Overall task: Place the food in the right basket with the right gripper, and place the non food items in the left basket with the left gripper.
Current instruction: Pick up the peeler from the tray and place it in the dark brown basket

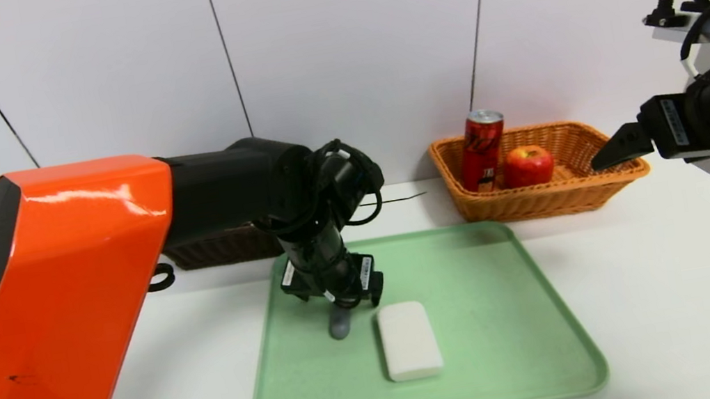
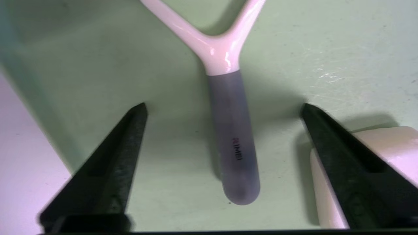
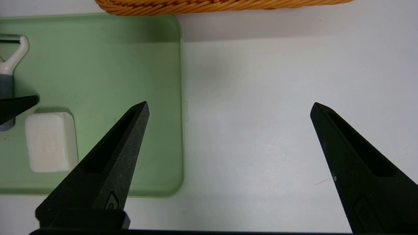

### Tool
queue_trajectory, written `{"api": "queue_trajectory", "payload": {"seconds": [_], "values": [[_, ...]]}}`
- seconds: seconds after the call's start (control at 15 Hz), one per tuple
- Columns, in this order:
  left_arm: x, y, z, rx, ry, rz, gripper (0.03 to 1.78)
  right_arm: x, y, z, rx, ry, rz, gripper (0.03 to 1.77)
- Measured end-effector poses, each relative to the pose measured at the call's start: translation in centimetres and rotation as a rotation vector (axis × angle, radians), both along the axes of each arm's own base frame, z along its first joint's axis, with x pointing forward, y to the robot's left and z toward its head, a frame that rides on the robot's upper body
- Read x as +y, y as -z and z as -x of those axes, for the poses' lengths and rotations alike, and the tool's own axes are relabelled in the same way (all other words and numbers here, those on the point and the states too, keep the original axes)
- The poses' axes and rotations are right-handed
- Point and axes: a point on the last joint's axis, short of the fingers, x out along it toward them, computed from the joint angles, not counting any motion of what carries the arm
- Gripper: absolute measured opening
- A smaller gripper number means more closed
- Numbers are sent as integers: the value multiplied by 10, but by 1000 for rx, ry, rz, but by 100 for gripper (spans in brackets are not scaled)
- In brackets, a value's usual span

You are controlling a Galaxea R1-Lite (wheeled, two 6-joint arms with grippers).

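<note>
Peeler (image 2: 232, 147) lies on the green tray (image 1: 494, 376) at about 9 o'clock, just beside a white soap (image 1: 409, 339) at centre. Right basket (image 1: 605, 179), at the tray's 1 o'clock, holds a can (image 1: 482, 149) and an apple (image 1: 527, 165); the dark left basket (image 1: 221, 247) sits at 11 o'clock, mostly hidden by the left arm. All rest on a white table (image 1: 692, 290) before a white panelled wall. Left gripper (image 2: 223, 109) straddles the peeler's handle, jaws spread, not touching. Right gripper (image 3: 228, 107) hangs open beside the right basket.

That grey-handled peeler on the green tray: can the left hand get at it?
Probably yes. The left hand hangs open right over the grey-handled peeler, one finger on each side; the white soap bar sits just beside it.
</note>
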Motion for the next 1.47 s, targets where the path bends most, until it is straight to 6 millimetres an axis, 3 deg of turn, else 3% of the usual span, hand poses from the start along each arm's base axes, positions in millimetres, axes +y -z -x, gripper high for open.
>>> {"api": "queue_trajectory", "payload": {"seconds": [0.2, 0.4, 0.47, 0.53, 1.0, 1.2, 1.47], "values": [[1, -1, 1, 4, -1, 0, 111, 3, 0, 0, 0, -10, 0, 171], [2, -4, 2, 3, -2, 4, 80, 7, 1, 1, 2, -24, 0, 171], [2, -4, 2, 4, -1, 3, 61, 7, 1, 1, 2, -25, 1, 171], [2, -5, 3, 5, -1, 3, 26, 7, 1, 1, 2, -27, 2, 171], [7, -30, 17, 59, 57, 131, 27, 7, 3, 1, 9, -25, 5, 171], [11, -58, 26, 52, 117, 284, 27, 6, 5, 2, 18, -19, 6, 171], [16, -110, 31, -174, 133, 507, 27, 5, 5, 2, 20, -17, 5, 171]]}}
